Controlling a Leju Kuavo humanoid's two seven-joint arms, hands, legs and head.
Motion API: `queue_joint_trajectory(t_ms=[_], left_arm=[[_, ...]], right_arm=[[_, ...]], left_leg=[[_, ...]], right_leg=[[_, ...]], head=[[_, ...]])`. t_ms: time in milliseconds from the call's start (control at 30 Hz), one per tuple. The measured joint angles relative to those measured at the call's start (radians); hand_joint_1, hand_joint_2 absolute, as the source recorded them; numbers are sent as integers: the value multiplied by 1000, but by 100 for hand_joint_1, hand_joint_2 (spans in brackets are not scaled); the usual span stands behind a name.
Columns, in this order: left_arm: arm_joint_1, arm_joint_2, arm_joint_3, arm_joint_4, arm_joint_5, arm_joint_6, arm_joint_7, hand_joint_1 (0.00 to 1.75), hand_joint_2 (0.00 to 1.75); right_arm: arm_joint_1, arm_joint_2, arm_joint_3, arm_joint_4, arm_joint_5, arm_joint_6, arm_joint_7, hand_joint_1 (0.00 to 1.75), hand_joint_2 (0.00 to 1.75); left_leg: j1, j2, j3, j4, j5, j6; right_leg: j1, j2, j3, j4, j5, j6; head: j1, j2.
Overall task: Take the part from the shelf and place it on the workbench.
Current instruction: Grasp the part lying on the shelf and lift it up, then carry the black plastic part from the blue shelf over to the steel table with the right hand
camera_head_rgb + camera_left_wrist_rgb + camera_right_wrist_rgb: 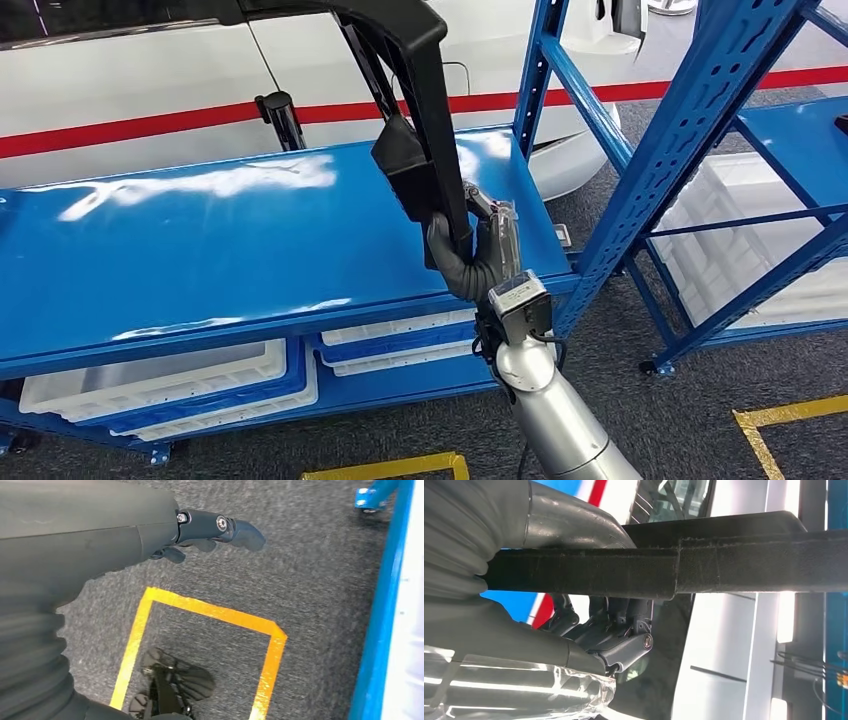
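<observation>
Bins first: four white bins (150,385), with blue ones between them, sit on the lower level under the blue bench (200,250), two stacked toward its left end and two (400,345) toward its right end; what they hold cannot be seen. One more white bin (740,230) rests low inside the blue shelf (690,110) standing just beside the bench's right end.

One part (425,110), a long black angled piece, is held up over the bench's right end, its lower end near the front edge. The right hand (480,255) grips that lower end, thumb wrapped across it; in the right wrist view the fingers (624,630) curl under the black bar (664,572).

The left hand (200,530) hangs over grey carpet (310,570) with yellow tape (220,612) marking a square; its fingers (235,530) are loosely apart, holding nothing.
</observation>
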Motion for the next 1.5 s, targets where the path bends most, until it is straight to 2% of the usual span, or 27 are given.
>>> queue_joint_trajectory(t_ms=[33, 67, 133, 167, 200, 300, 367, 433, 467, 533, 567, 600, 667, 733, 800, 867, 933, 967, 1000, 1033, 1067, 1167, 1200, 1300, 1367, 1433, 1500], left_arm=[[0, 0, 1, 0, 0, 0, 3, 0, 175], [0, 0, 2, 0, 0, 0, 5, 0, 175], [-2, 2, 3, 0, 0, 0, 8, 0, 175], [-4, 2, 4, 0, 0, 1, 9, 0, 175], [-5, 3, 4, 0, 0, 1, 10, 0, 175], [-4, 6, 6, 0, -3, 4, 17, 0, 175], [-5, 3, 6, 0, -7, 4, 23, 0, 175], [-6, 0, 6, 0, -10, 5, 29, 0, 175], [-6, -1, 6, 0, -10, 5, 31, 0, 175], [-5, -3, 7, 0, -10, 5, 33, 0, 175], [-4, -4, 7, 0, -10, 6, 33, 0, 175], [-4, -5, 7, 0, -10, 6, 34, 0, 175], [-5, -7, 7, 0, -10, 8, 41, 0, 175], [-4, -8, 7, 0, -10, 17, 56, 0, 175], [-1, -9, 7, 1, -11, 28, 68, 0, 175], [3, -10, 6, 1, -15, 29, 70, 0, 175], [6, -11, 6, 2, -22, 23, 64, 0, 175], [6, -11, 6, 2, -26, 18, 59, 0, 175], [6, -10, 5, 2, -30, 14, 55, 0, 175], [6, -10, 4, 2, -35, 10, 52, 0, 175], [6, -10, 3, 2, -39, 6, 50, 0, 175], [2, -8, 2, 2, -44, 3, 49, 0, 175], [0, -7, 1, 2, -45, 3, 49, 0, 175], [-1, -5, 1, 2, -44, 3, 48, 0, 175], [-2, -4, 1, 2, -41, 3, 43, 0, 175], [-3, -5, 1, 2, -39, 4, 38, 0, 175], [-4, -6, 2, 2, -37, 4, 37, 0, 175]], right_arm=[[1, -1, 0, 0, 0, 0, 0, 171, 175], [1, -2, 0, 1, -1, 0, 0, 171, 175], [0, -2, 0, 1, -2, 0, 0, 171, 175], [0, -2, 0, 2, -3, 0, 0, 171, 175], [-1, -2, 0, 3, -3, 1, 0, 171, 175], [-1, -2, 0, 6, -5, 6, -3, 171, 175], [-1, -4, 0, 7, -4, 7, -6, 171, 175], [3, -9, -1, 8, -1, 6, -9, 171, 175], [7, -12, -1, 9, 0, 6, -10, 171, 175], [17, -19, -1, 11, 1, 6, -10, 171, 175], [19, -21, -1, 11, 1, 6, -11, 171, 175], [20, -23, -1, 12, 1, 6, -11, 171, 175], [22, -24, 0, 12, 1, 5, -13, 171, 175], [29, -24, -1, 12, -4, 0, -15, 171, 175], [41, -23, -1, 13, -12, -7, -16, 171, 175], [52, -22, -1, 16, -12, -19, -20, 171, 175], [63, -20, -1, 16, 3, -42, -31, 171, 175], [70, -21, -2, 15, 18, -57, -39, 171, 175], [78, -23, -2, 12, 37, -71, -46, 171, 175], [86, -26, -3, 8, 57, -85, -53, 171, 175], [94, -29, -3, 1, 76, -97, -57, 171, 175], [111, -34, -6, -24, 107, -116, -60, 171, 175], [113, -35, -7, -32, 111, -118, -60, 171, 175], [117, -35, -10, -49, 116, -121, -59, 171, 175], [119, -36, -12, -57, 117, -121, -57, 171, 175], [120, -38, -15, -63, 119, -118, -54, 171, 175], [121, -40, -16, -65, 120, -114, -51, 171, 175]], left_leg=[[0, 0, 15, -2, 1, 4], [-2, 0, 52, -46, 18, 11], [-8, 2, 150, -185, 53, 32], [-13, 4, 182, -236, 66, 42], [-18, 5, 195, -262, 71, 51], [-26, 8, 193, -287, 99, 72], [-22, 12, 191, -318, 132, 83], [-20, 14, 175, -331, 157, 85], [-20, 14, 162, -330, 166, 84], [-20, 14, 139, -329, 182, 77], [-20, 14, 127, -328, 190, 73], [-19, 13, 115, -324, 197, 68], [-21, 13, 92, -306, 205, 58], [-23, 11, 77, -288, 211, 47], [-19, 9, 71, -281, 218, 36], [-11, 6, 54, -249, 180, 25], [-5, 4, 19, -146, 90, 12], [-2, 4, 1, -82, 50, 7], [1, 4, -9, -31, 27, 2], [3, 4, -3, -11, 22, -1], [6, 5, 21, -25, 34, -2], [8, 3, 164, -217, 83, 4], [5, 1, 193, -260, 89, 9], [-6, 0, 198, -285, 100, 28], [-7, 6, 194, -304, 120, 48], [-9, 10, 181, -316, 140, 64], [-15, 10, 159, -317, 155, 70]], right_leg=[[4, 0, -7, 0, 5, -1], [8, 0, -13, 0, 11, 0], [14, 0, -19, -2, 22, 3], [14, -1, -20, -4, 27, 7], [13, -2, -20, -6, 32, 13], [11, -4, -22, -17, 48, 33], [16, -2, -43, 15, 18, 30], [14, 0, -87, 129, -59, 18], [11, 0, -107, 196, -94, 18], [5, 0, -109, 260, -117, 33], [2, -1, -83, 239, -106, 46], [-1, -1, -39, 184, -89, 57], [-3, 0, 64, 45, -76, 65], [0, 4, 106, -21, -82, 57], [-4, 5, 94, -22, -76, 43], [-12, 3, 86, -22, -63, 22], [-11, 0, 74, -23, -47, 5], [-10, -1, 66, -22, -41, 3], [-9, -2, 58, -22, -34, 4], [-8, -2, 50, -21, -29, 6], [-8, -1, 44, -21, -23, 9], [-7, 0, 35, -21, -11, 24], [-6, 0, 34, -22, -6, 31], [-4, -1, 31, -28, 7, 53], [0, 0, 13, -7, -11, 57], [2, 0, -33, 93, -79, 41], [2, 0, -81, 229, -146, 32]], head=[[0, 0], [0, 0], [1, 0], [2, 0], [2, 0], [0, 0], [2, 0], [4, 0], [5, 0], [6, 0], [6, 0], [6, 0], [6, 0], [5, 0], [4, 0], [1, 0], [-2, 0], [-3, 0], [-4, 0], [-4, 0], [-4, 0], [-3, 0], [-2, 0], [-3, 0], [0, 0], [3, 0], [5, 0]])
